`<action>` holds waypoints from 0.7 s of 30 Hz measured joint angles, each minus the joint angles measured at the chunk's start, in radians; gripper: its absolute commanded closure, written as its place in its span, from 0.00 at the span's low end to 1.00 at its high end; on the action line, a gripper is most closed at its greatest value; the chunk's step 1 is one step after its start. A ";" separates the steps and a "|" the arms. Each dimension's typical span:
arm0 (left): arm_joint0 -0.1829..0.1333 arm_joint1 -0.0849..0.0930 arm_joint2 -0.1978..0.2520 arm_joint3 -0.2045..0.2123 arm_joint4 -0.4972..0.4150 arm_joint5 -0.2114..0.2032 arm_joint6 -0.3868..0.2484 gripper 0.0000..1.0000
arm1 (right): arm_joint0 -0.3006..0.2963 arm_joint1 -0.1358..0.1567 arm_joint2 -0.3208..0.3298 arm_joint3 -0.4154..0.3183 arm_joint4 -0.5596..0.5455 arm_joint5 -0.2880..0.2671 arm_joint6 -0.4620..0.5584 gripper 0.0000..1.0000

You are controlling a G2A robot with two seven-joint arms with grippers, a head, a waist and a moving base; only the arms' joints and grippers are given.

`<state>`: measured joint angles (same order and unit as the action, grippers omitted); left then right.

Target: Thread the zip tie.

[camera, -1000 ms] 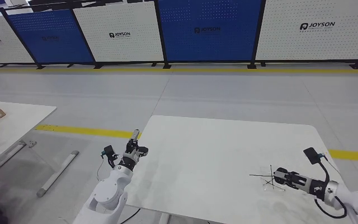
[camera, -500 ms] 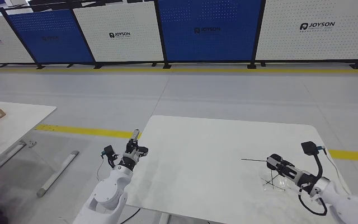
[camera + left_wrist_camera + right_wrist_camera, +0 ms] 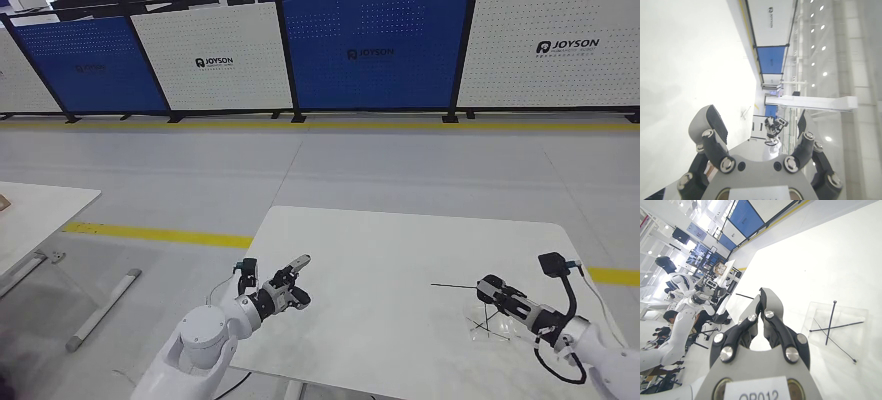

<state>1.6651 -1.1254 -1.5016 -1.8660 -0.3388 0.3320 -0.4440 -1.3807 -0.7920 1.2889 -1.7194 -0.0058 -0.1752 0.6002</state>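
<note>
The right claw (image 3: 761, 293) is clenched on a black zip tie (image 3: 745, 296) above the table's (image 3: 380, 260) right side. Spare zip ties (image 3: 830, 328) lie crossed just beside it. The left claw (image 3: 757, 108) hangs released, near-left.

The left end effector (image 3: 297, 266) has moved. It was pointing up by the edge of the bench (image 3: 400, 250). Now it is out over the bench and leans toward the right end effector (image 3: 484, 287). The right end effector was above the other zip ties (image 3: 487, 325). It went up with one zip tie (image 3: 455, 287) pinched in its tip. The others now lie close by it on the bench.
</note>
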 measured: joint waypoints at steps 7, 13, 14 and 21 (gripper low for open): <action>-0.003 -0.001 0.012 0.006 0.011 0.003 0.032 0.00 | 0.000 0.000 0.000 0.000 0.000 0.000 -0.001 1.00; -0.013 -0.003 0.007 0.025 -0.104 0.008 -0.023 0.00 | -0.005 -0.006 -0.008 -0.079 -0.200 -0.064 -0.118 1.00; -0.017 -0.003 0.009 0.031 -0.150 0.008 -0.052 0.00 | -0.001 -0.008 -0.016 -0.090 -0.245 -0.077 -0.136 1.00; -0.070 0.021 0.084 0.068 -0.303 0.008 -0.117 0.00 | 0.049 -0.026 -0.126 -0.140 -0.452 -0.116 -0.101 1.00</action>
<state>1.5949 -1.1049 -1.4179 -1.7976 -0.6420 0.3400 -0.5612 -1.3314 -0.8178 1.1630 -1.8597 -0.4575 -0.2910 0.4990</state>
